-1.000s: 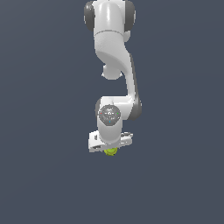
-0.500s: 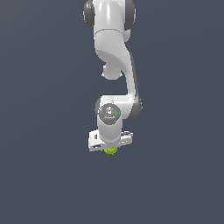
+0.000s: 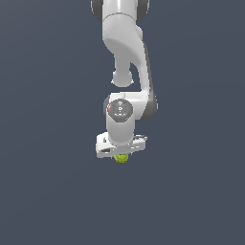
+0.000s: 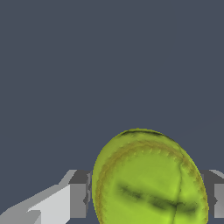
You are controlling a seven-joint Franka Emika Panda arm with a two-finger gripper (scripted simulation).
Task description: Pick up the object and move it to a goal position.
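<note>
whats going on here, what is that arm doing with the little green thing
A white Panda arm reaches down over a plain dark surface, and its gripper is at a small yellow-green tennis ball. In the wrist view the ball sits between the two fingers, which stand close against its sides. It is being lifted off the surface. No goal marker shows.

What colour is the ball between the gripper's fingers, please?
The ball is yellow-green with dark seam lines, clearest in the wrist view.

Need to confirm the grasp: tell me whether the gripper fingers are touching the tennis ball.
Touching. In the wrist view the tennis ball fills the space between the fingers, both grey pads meeting its sides with no gap. The exterior view shows only the ball under the gripper.
</note>
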